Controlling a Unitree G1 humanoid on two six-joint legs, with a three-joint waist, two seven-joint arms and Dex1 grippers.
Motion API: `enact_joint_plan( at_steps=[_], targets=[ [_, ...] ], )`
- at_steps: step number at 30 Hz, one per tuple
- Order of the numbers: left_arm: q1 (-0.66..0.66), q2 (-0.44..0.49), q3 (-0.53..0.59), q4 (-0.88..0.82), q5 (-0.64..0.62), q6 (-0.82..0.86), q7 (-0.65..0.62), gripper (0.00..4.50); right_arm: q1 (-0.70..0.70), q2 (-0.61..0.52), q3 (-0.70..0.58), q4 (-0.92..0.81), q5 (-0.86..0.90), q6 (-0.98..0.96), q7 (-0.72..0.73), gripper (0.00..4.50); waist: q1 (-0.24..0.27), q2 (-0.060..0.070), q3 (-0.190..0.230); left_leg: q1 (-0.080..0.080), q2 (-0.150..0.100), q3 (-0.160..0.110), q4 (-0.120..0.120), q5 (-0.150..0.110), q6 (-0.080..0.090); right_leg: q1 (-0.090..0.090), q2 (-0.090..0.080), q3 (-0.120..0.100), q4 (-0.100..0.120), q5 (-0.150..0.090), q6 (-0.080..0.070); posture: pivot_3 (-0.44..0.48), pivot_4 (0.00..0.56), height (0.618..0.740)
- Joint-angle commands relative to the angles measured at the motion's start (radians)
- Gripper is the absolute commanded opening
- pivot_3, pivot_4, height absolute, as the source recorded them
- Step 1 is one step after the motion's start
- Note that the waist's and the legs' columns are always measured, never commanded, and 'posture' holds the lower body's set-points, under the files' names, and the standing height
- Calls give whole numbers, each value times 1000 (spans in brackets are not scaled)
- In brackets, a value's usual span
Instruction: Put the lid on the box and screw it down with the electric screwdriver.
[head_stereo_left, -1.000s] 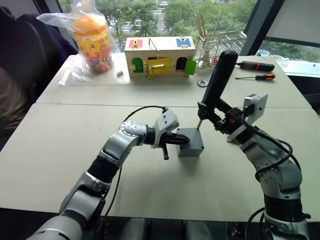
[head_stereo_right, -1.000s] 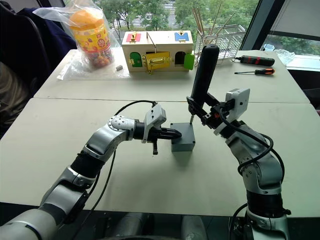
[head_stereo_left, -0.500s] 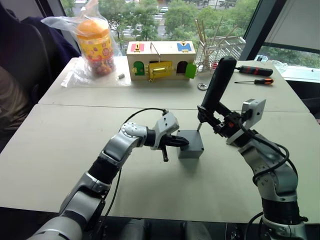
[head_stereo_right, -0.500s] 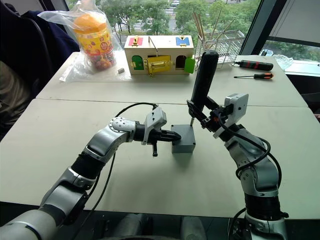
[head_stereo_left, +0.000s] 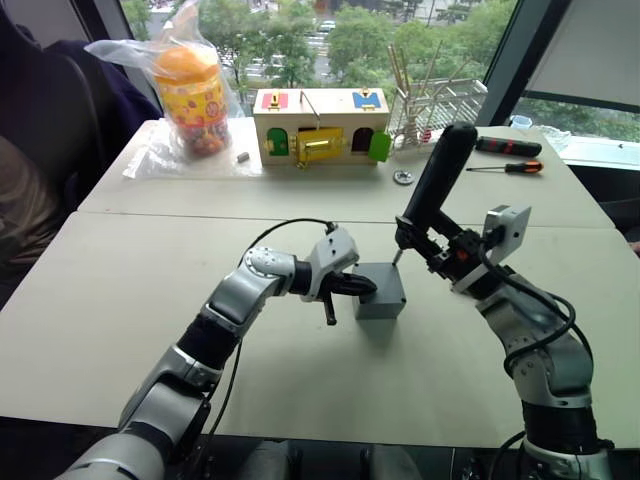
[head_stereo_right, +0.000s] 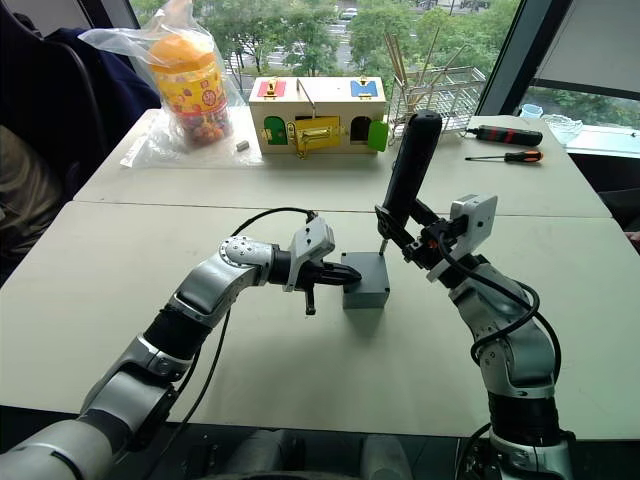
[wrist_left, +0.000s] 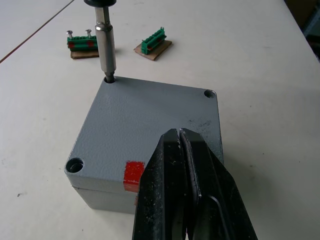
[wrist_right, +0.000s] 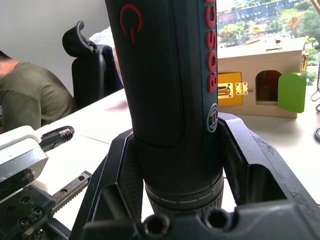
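Right gripper (head_stereo_left: 432, 247) clamps tilted electric screwdriver (head_stereo_left: 437, 180); left gripper (wrist_left: 186, 165), closed and empty, presses lid (wrist_left: 145, 135).

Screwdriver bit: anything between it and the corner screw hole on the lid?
Nothing visible. The electric screwdriver, clamped in the right gripper, already has its bit seated in a corner hole of the lid. The left gripper, shut, presses the lid's opposite edge.

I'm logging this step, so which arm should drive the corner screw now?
Right. The right gripper holds the thick black electric screwdriver, its bit already in a corner hole of the flat grey plastic lid. The left gripper, shut, presses the lid's edge.
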Motion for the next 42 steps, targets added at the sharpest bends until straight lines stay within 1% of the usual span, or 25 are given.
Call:
enact_joint_plan(
  at_steps=[1, 8, 11, 21, 27, 42],
  targets=[
    [0, 1, -10, 9, 14, -4, -5, 0, 67, 12, 83, 70, -23, 68, 16, 1760, 0, 0, 0, 0, 0, 0, 0, 0, 0, 0, 0, 0, 0, 0, 0, 0, 150, 740],
    [-6, -4, -10, 23, 18, -11, -1, 0, 53, 12, 118, 83, -53, 78, 17, 1760, 0, 0, -1, 0, 0, 0, 0, 0, 0, 0, 0, 0, 0, 0, 0, 0, 150, 740],
    [-5, -5, -11, 26, 20, -14, 0, 0, 46, 23, 114, 112, -61, 87, 4, 1760, 1, -2, -2, 3, 0, 0, -1, 0, 0, 1, 0, 0, -1, 0, 0, 0, 150, 740],
    [6, -7, -13, 19, 25, -14, 4, 0, 27, 45, 115, 155, -83, 83, -2, 1760, 1, -4, -4, 3, 0, -1, -1, 0, 0, 1, -1, 0, -2, 0, 0, 0, 150, 740],
    [10, -7, -14, 13, 27, -12, 4, 0, 53, 64, 118, 184, -101, 67, -7, 1760, 2, -6, -8, 3, 0, -2, -2, 0, 0, 1, 0, 0, -2, 0, 0, 0, 150, 740],
    [6, -10, -13, 22, 29, -16, -1, 0, 60, 63, 95, 173, -102, 57, -5, 1760, 2, -6, -10, 4, 0, -3, -3, 0, 0, 3, 0, 1, -4, 0, 0, 0, 150, 740]
  ],
)
